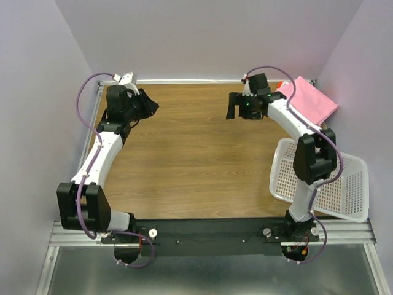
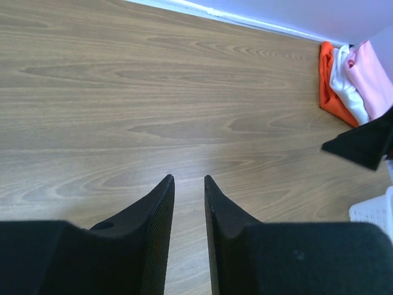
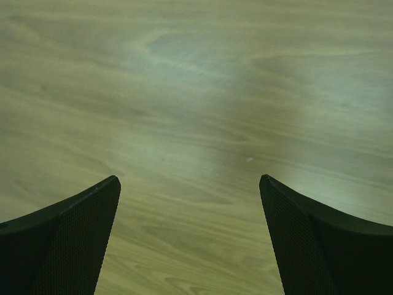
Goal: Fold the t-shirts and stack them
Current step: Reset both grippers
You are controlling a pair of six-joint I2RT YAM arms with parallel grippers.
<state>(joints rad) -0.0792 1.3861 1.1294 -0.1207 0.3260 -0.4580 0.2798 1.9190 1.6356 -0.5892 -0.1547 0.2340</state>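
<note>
The t-shirts lie folded in a stack at the table's far right corner, with the pink one (image 1: 312, 100) on top and an orange-red edge (image 1: 280, 85) showing beside it. The left wrist view shows the stack side-on: orange-red (image 2: 328, 89), white (image 2: 346, 86), pink (image 2: 374, 80). My left gripper (image 1: 149, 103) hovers over the far left of the table. Its jaws (image 2: 189, 178) stand a narrow gap apart, with only bare wood between them. My right gripper (image 1: 232, 109) hangs left of the stack, wide open (image 3: 190, 179) above bare wood, holding nothing.
A white perforated basket (image 1: 347, 184) sits tilted at the table's right edge, beside the right arm's base, and its corner (image 2: 376, 212) shows in the left wrist view. The wooden table (image 1: 196, 160) has a metal rail along its far edge and purple walls close around it.
</note>
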